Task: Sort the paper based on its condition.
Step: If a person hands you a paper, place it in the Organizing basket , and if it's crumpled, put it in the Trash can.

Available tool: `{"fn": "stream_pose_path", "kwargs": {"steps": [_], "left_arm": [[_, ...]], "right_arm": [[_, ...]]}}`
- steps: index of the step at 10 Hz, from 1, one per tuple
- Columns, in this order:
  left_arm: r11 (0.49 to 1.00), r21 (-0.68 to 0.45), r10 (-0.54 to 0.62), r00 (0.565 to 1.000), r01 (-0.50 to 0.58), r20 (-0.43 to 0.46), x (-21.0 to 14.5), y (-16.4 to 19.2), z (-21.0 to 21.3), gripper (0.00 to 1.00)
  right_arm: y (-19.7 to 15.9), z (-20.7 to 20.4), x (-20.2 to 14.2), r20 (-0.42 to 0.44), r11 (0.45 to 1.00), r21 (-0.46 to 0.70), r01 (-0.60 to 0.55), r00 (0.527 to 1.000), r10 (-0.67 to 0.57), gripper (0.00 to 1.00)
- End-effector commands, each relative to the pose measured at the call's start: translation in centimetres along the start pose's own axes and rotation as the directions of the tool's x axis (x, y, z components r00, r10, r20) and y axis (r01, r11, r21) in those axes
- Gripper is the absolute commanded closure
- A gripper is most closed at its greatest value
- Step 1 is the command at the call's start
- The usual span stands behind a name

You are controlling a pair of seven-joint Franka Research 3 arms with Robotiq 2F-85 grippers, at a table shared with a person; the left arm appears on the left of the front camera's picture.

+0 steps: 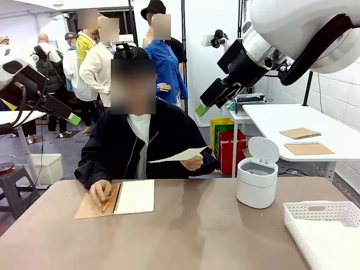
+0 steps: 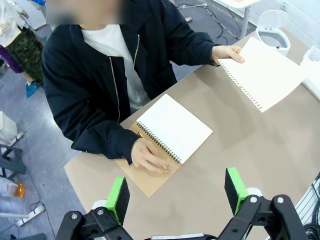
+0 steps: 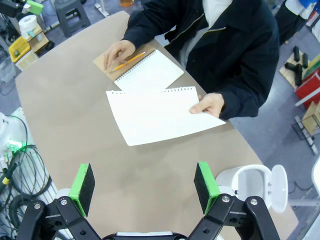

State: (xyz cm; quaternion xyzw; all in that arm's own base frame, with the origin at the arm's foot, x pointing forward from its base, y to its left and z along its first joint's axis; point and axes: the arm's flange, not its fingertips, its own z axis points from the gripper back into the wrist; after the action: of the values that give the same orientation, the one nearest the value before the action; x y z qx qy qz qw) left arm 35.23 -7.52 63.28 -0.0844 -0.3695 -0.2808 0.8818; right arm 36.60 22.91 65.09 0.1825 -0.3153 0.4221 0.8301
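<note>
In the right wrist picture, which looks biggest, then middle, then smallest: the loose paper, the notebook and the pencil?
1. the loose paper, though it is held up nearer the camera, which may make it look bigger
2. the notebook
3. the pencil

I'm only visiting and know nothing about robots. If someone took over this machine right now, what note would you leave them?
Left hand: open, holding nothing, high over the table.
Right hand: open, holding nothing, high too.
Sheet of paper: flat, uncrumpled, held over the table by the person's hand.
Spiral notebook lies open under the person's other hand; white bin stands lid up; white basket sits at the robot's right.
Done: sheet held out. Left: take it, probably place it by its condition.
</note>
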Motion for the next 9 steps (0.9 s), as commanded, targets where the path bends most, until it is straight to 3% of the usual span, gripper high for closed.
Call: {"fn": "stream_pose_path", "kwargs": {"steps": [1, 9], "left_arm": [[1.0, 0.004, 0.001, 1.0, -0.001, 0.007, 0.03, 0.12, 0.07, 0.0], [1.0, 0.004, 0.001, 1.0, -0.001, 0.007, 0.03, 0.12, 0.07, 0.0]], "right_arm": [[-0.05, -0.1, 0.02, -0.003, 1.0, 0.003, 0.002, 1.0, -0.002, 0.0], [-0.05, -0.1, 0.02, -0.003, 1.0, 0.003, 0.002, 1.0, -0.002, 0.0]]}}
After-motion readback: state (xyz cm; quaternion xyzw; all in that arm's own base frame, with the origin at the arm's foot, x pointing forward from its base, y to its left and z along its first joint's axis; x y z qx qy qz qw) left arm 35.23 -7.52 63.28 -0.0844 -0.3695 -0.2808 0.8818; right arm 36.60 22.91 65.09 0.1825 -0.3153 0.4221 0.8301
